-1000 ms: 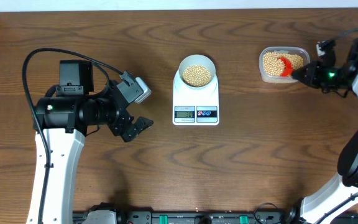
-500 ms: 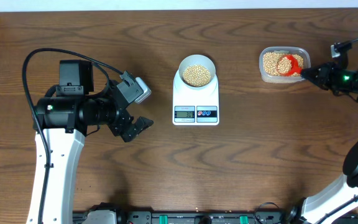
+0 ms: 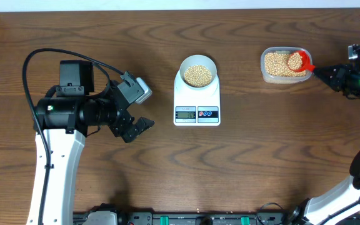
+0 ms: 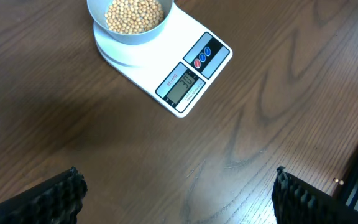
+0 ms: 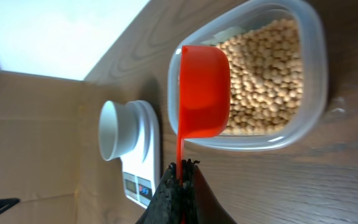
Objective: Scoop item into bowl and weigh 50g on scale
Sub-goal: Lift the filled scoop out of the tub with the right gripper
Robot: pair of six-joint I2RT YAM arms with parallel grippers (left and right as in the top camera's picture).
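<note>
A pale blue-grey bowl (image 3: 198, 64) filled with beige beans (image 3: 197, 75) stands on the white scale (image 3: 197, 106); both also show in the left wrist view, the bowl (image 4: 132, 34) and the scale (image 4: 188, 78). More beans (image 3: 277, 64) fill a clear tub (image 3: 285, 77). My right gripper (image 3: 325, 73) is shut on the handle of a red scoop (image 3: 297, 60), which holds beans above the tub's right end. In the right wrist view the scoop (image 5: 202, 93) shows its underside over the tub (image 5: 309, 93), gripper (image 5: 181, 167) on its handle. My left gripper (image 3: 139, 128) is open and empty, left of the scale.
The table's far edge runs along the top of the overhead view. A black rail (image 3: 199, 219) lies at the front edge. Bare wood lies between the scale and the tub.
My right gripper has drawn back to the right and lifted the scoop out of the beans to the tub's right end, now loaded. The left arm has not moved.
</note>
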